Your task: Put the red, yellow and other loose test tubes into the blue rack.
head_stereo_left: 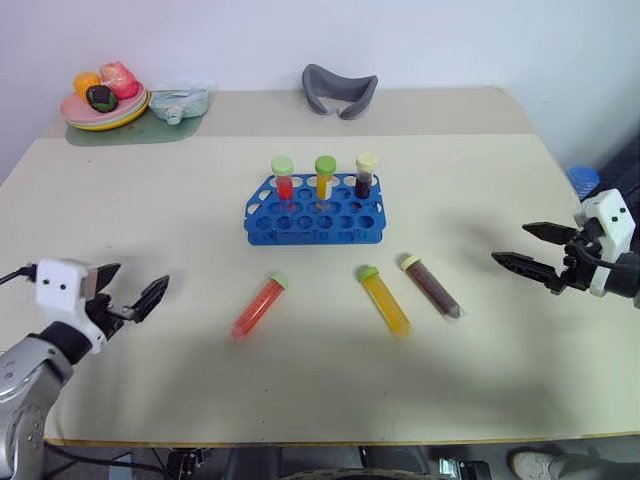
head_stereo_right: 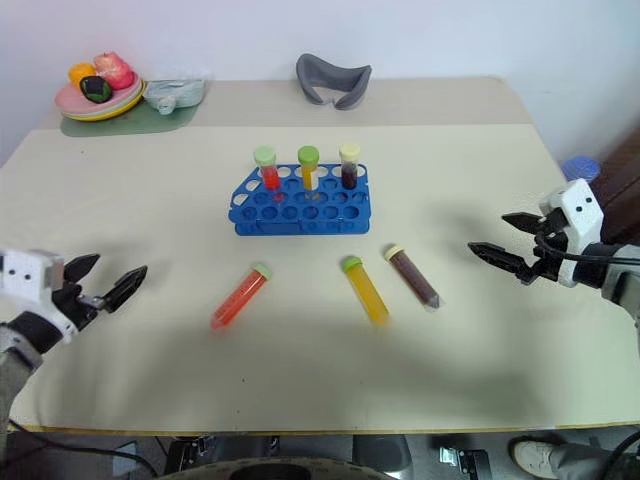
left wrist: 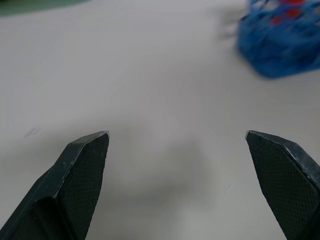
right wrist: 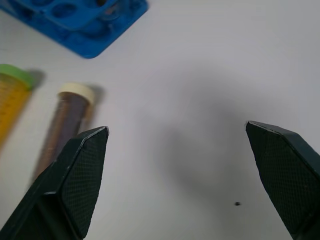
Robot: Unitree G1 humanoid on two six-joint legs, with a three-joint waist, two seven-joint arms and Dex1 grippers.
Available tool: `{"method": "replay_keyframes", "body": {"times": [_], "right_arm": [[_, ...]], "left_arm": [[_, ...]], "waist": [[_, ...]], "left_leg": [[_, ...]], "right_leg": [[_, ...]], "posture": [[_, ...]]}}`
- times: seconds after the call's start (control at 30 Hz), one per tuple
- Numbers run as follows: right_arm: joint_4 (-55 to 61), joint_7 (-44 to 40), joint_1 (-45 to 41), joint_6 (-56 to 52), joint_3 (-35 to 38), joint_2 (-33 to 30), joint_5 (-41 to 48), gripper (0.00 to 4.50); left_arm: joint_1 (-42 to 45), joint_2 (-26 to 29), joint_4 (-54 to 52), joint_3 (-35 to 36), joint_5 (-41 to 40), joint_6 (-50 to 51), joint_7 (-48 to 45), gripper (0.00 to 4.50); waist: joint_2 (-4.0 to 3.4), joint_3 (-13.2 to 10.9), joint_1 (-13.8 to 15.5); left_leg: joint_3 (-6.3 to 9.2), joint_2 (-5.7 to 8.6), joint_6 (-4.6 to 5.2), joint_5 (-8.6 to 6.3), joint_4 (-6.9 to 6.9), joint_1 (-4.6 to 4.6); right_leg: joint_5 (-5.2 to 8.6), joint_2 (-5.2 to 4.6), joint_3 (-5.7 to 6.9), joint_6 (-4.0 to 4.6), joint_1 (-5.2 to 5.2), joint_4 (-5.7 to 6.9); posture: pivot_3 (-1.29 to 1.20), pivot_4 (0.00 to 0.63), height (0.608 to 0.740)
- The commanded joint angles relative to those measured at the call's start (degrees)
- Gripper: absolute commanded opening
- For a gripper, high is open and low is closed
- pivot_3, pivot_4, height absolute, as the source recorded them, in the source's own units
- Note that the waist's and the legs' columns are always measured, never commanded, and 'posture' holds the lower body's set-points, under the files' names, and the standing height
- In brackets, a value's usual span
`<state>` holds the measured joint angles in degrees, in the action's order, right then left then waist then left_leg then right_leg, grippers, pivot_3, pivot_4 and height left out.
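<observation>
1. We saw the blue rack (head_stereo_left: 314, 210) near the middle of the desk (head_stereo_left: 150, 230). It was our landmark.
2. Three tubes stood upright in the far row of the rack, one red with a light-green cap, one orange with a green cap, and one dark with a pale cap.
3. Three loose tubes lay flat on the desk on the near side of the rack, apart from it.
4. The red tube (head_stereo_left: 257, 307) lay near the rack's left end.
5. The yellow tube (head_stereo_left: 384, 300) lay near the rack's right end.
6. The dark brown tube (head_stereo_left: 431, 286) lay just beside the yellow one, a bit further right of the rack.
7. The left pincer (head_stereo_left: 131, 295) hung over the desk, well to the left of the rack and nearer to us. Its fingers were wide apart and held nothing.
8. The right pincer (head_stereo_left: 534, 249) hung well to the right of the rack. Its fingers were also wide apart and held nothing.
9. Far behind the rack, a plate of toy food (head_stereo_left: 104, 100) and a grey curved thing (head_stereo_left: 340, 90) sat at the back.
</observation>
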<state>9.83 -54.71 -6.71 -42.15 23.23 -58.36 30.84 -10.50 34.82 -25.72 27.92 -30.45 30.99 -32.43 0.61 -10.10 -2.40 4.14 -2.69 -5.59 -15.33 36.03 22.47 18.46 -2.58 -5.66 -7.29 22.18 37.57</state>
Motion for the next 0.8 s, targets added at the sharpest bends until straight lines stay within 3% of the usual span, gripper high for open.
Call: {"method": "replay_keyframes", "body": {"times": [0.03, 0.23, 0.37, 0.47, 0.8], "right_arm": [[9.5, 1.6, 0.6, -8.1, 3.5, -2.3, 5.0, 4.50], [22.3, 9.7, -4.0, -23.8, 1.3, -3.8, 11.5, 4.50], [27.4, 17.9, -12.0, -38.8, -1.0, 1.0, 18.6, 4.50], [27.3, 27.7, -19.8, -49.5, -7.7, 5.9, 19.8, 4.50], [10.8, 55.9, -28.6, -50.3, -18.6, 8.2, 36.1, 4.50]], "left_arm": [[4.1, 1.7, -3.4, -5.9, -1.1, -0.1, -3.0, 4.47], [11.6, 2.9, -4.2, -18.7, -0.7, -2.1, -11.7, 4.47], [12.4, 4.9, -4.8, -23.6, 0.1, -4.4, -17.2, 4.47], [12.1, 5.9, -6.0, -26.8, 0.5, -5.8, -20.5, 4.47], [10.6, 5.2, -7.4, -30.2, 2.5, -8.4, -20.9, 4.47]], "waist": [[0.01, 0.0, 0.0], [-0.01, 0.0, -0.2], [-0.01, 0.0, -0.2], [-0.03, 0.0, -0.1], [-0.02, 0.0, 0.0]], "left_leg": [[0.00, 0.00, 0.00, 0.00, -0.01, 0.00], [0.00, 0.00, 0.01, -0.01, 0.01, 0.00], [0.01, -0.02, 0.02, -0.01, 0.00, 0.01], [0.01, -0.03, 0.02, -0.01, 0.03, 0.01], [0.01, -0.02, 0.07, -0.03, 0.06, 0.24]], "right_leg": [[0.00, 0.00, 0.00, 0.00, 0.00, 0.00], [-0.01, 0.02, 0.00, 0.00, 0.02, 0.01], [0.00, 0.05, 0.00, 0.01, 0.04, 0.04], [-0.01, 0.04, -0.01, 0.02, 0.05, 0.04], [-0.01, 0.02, 0.00, 0.02, 0.24, 0.03]], "posture": [[0.00, 0.150, 0.740], [0.00, 0.150, 0.740], [0.00, 0.150, 0.740], [0.00, 0.150, 0.740], [0.00, 0.150, 0.740]]}}
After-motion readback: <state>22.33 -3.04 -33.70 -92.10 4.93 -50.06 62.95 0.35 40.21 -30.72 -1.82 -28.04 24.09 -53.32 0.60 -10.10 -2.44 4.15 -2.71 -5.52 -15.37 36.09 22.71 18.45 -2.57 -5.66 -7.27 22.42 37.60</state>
